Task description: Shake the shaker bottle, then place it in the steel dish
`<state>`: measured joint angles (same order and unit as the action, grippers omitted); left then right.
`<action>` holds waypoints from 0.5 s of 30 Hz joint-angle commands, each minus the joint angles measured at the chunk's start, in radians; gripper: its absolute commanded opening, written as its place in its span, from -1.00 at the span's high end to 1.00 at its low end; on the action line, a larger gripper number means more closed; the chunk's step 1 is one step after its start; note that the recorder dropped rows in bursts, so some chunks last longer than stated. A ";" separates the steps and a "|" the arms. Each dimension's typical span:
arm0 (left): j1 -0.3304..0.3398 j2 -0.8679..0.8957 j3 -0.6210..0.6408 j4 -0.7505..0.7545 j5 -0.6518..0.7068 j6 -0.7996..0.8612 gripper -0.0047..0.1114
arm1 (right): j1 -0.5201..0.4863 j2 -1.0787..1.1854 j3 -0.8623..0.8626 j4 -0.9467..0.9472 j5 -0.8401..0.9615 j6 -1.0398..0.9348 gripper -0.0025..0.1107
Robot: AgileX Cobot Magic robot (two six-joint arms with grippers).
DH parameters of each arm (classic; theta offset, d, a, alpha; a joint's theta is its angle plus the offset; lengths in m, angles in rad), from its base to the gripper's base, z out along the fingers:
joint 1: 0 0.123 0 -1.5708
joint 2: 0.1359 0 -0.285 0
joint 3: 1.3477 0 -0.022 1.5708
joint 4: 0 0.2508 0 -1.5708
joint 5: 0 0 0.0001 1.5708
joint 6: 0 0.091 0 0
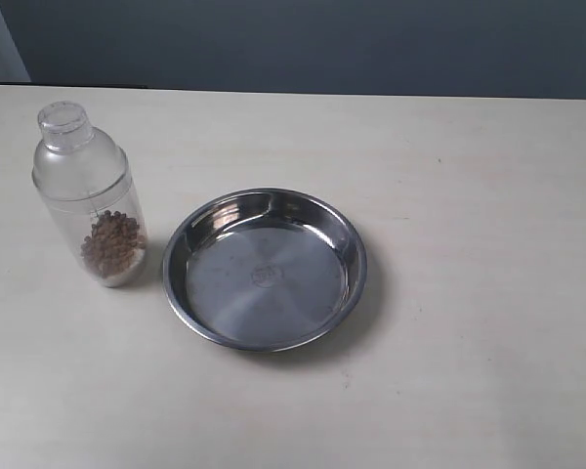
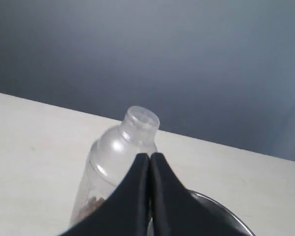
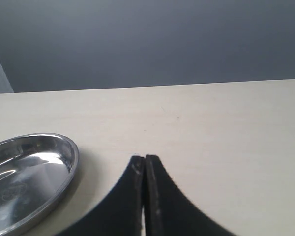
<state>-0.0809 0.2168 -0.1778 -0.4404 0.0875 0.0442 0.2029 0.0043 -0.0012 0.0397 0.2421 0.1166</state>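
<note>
The shaker bottle (image 1: 90, 200) stands upright on the table, clear plastic with brown granules at its bottom, just left of the steel dish (image 1: 265, 268). The dish holds nothing. Neither arm shows in the exterior view. In the left wrist view my left gripper (image 2: 150, 155) is shut, its black fingers pressed together with nothing between them; the bottle (image 2: 119, 157) stands beyond them and the dish's rim (image 2: 221, 209) shows beside them. My right gripper (image 3: 144, 158) is shut and holds nothing, above bare table with the dish (image 3: 29, 174) off to one side.
A pale beige table (image 1: 469, 195) carries the bottle and dish. A dark blue-grey wall (image 1: 322, 44) runs along the table's far edge.
</note>
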 commanded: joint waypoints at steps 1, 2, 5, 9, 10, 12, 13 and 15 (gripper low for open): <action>0.003 0.186 -0.157 0.122 -0.088 0.079 0.91 | -0.004 -0.004 0.001 0.004 -0.014 0.000 0.97; 0.003 0.224 -0.198 0.162 -0.077 0.089 0.91 | -0.004 -0.004 0.001 0.004 -0.014 0.000 0.97; 0.003 0.370 -0.384 0.245 0.038 0.090 0.91 | -0.004 -0.004 0.001 0.004 -0.014 0.000 0.97; 0.019 0.546 -0.667 0.273 0.278 0.087 0.91 | -0.004 -0.004 0.001 0.004 -0.014 0.000 0.97; 0.023 0.593 -0.745 0.300 0.363 0.087 0.91 | -0.004 -0.004 0.001 0.004 -0.014 0.000 0.97; 0.024 0.673 -0.871 0.359 0.503 0.064 0.91 | -0.004 -0.004 0.001 0.004 -0.014 0.000 0.97; 0.024 0.711 -0.929 0.401 0.556 0.034 0.91 | -0.004 -0.004 0.001 0.004 -0.014 0.000 0.97; 0.024 0.769 -1.005 0.463 0.631 -0.044 0.91 | -0.004 -0.004 0.001 0.004 -0.014 0.000 0.97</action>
<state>-0.0614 0.9029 -1.0801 -0.0609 0.5750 0.0860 0.2029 0.0043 -0.0012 0.0397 0.2421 0.1166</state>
